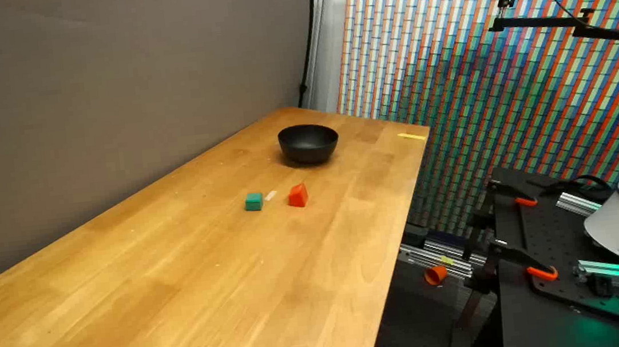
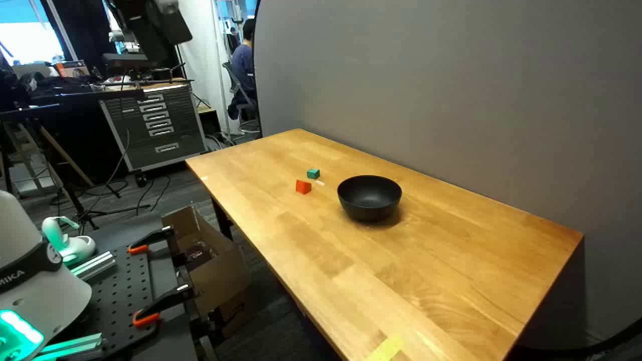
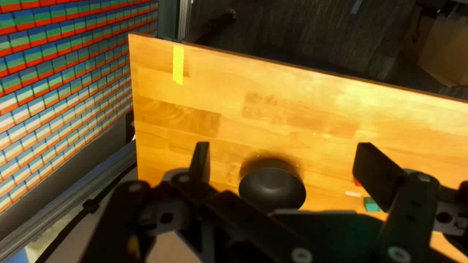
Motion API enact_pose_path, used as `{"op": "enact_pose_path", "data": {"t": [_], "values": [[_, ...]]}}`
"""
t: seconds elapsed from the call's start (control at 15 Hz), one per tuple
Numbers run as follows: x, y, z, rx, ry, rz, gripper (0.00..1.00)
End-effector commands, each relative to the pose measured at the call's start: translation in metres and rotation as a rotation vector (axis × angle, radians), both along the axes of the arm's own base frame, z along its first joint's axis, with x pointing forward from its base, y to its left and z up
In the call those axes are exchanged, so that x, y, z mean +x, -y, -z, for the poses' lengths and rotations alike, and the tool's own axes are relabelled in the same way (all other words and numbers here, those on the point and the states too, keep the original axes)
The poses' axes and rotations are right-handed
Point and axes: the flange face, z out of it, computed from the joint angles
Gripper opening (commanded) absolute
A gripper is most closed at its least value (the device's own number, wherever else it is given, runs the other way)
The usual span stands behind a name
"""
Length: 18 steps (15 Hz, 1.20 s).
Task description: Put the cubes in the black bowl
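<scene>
The black bowl (image 1: 309,146) stands upright on the wooden table in both exterior views (image 2: 369,199). Its inside shows nothing in it. The green cube (image 1: 254,202) and the red wedge (image 1: 298,196) lie on the table a short way from the bowl, apart from each other. They also show in an exterior view, green (image 2: 313,173) and red (image 2: 303,187). In the wrist view my gripper (image 3: 282,157) is open and empty, high above the table. The bowl (image 3: 272,188) shows between its fingers. The right finger hides most of the red wedge and part of the green cube (image 3: 372,205).
A pale strip (image 1: 270,195) lies between the blocks. Yellow tape (image 1: 411,136) marks the table (image 1: 230,297) near one end. A grey backdrop (image 2: 451,100) stands along the long far side. A camera on a black boom (image 1: 535,22) hangs near the robot's bench.
</scene>
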Motion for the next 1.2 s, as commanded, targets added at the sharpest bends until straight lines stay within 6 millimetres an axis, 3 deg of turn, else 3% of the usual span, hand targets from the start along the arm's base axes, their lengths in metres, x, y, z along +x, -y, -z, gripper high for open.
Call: {"op": "enact_pose_path", "data": {"t": [0.0, 0.2, 0.33, 0.73, 1.0, 1.13], "values": [[0.000, 0.000, -0.001, 0.000, 0.001, 0.000, 1.00], [0.000, 0.000, -0.004, -0.001, 0.006, 0.001, 1.00], [0.018, -0.008, 0.013, 0.011, 0.005, -0.009, 1.00], [0.097, -0.114, 0.112, 0.159, -0.062, -0.305, 1.00], [0.139, -0.191, 0.174, 0.230, -0.127, -0.453, 1.00], [0.152, -0.219, 0.200, 0.248, -0.158, -0.508, 1.00]]}}
